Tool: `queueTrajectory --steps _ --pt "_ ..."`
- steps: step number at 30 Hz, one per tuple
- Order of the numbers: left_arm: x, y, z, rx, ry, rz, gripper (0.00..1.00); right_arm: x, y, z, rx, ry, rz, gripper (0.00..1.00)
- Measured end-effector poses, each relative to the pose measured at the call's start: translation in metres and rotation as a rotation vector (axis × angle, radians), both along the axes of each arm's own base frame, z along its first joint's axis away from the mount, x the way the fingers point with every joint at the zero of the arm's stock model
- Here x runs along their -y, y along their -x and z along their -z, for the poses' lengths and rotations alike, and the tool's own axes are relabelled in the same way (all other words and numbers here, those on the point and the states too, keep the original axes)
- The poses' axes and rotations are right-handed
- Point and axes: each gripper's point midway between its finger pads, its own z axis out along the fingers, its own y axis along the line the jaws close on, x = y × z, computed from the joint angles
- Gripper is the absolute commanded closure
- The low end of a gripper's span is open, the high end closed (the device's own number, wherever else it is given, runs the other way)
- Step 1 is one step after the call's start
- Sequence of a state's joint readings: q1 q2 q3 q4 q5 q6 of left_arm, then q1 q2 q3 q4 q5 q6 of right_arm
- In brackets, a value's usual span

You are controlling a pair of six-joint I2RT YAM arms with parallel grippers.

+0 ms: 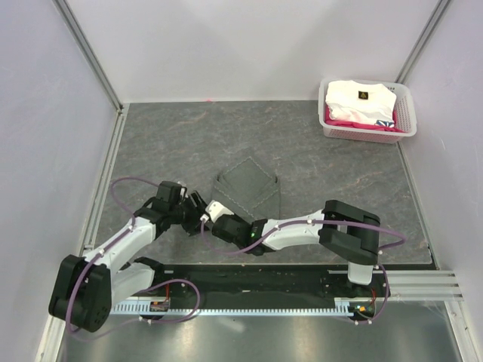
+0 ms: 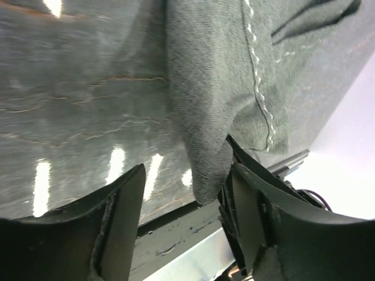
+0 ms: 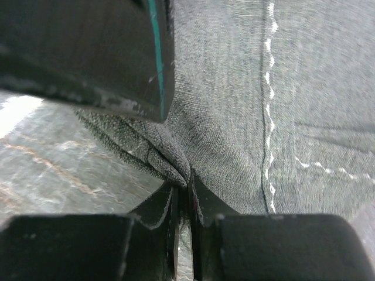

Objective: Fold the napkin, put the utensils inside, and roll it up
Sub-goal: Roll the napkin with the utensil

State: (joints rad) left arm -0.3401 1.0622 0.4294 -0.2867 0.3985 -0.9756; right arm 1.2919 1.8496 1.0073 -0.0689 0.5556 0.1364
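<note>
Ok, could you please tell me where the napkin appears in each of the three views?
Top external: napkin lies folded mid-picture, slightly below centre.
Left wrist: napkin fills the top centre and right, with a corner drooping to mid-frame.
Right wrist: napkin fills the centre and right, with a bunched corner at bottom centre.
Shared landmark: the veined grey table to the cloth's left in both wrist views.
</note>
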Motion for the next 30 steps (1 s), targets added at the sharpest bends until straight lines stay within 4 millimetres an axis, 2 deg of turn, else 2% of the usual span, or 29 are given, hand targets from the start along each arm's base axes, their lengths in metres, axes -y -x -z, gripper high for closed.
queueTrajectory --steps 7,18,25,30 --pt "-0.018 -0.001 -0.001 0.015 -0.032 -0.034 0.22 -0.012 0.008 -0.002 -0.103 -0.01 -0.071 0.87" --pt "-0.048 0.0 -0.007 0.111 -0.158 -0.067 0.18 -0.025 0.035 -0.006 -0.294 -0.02 -0.169 0.88" --pt "-0.058 0.006 -0.004 0.151 -0.164 -0.107 0.17 -0.027 0.051 -0.001 -0.403 -0.017 -0.214 0.91" --pt "-0.06 0.005 -0.005 0.154 -0.158 -0.119 0.16 -0.025 0.051 0.0 -0.436 -0.025 -0.203 0.93"
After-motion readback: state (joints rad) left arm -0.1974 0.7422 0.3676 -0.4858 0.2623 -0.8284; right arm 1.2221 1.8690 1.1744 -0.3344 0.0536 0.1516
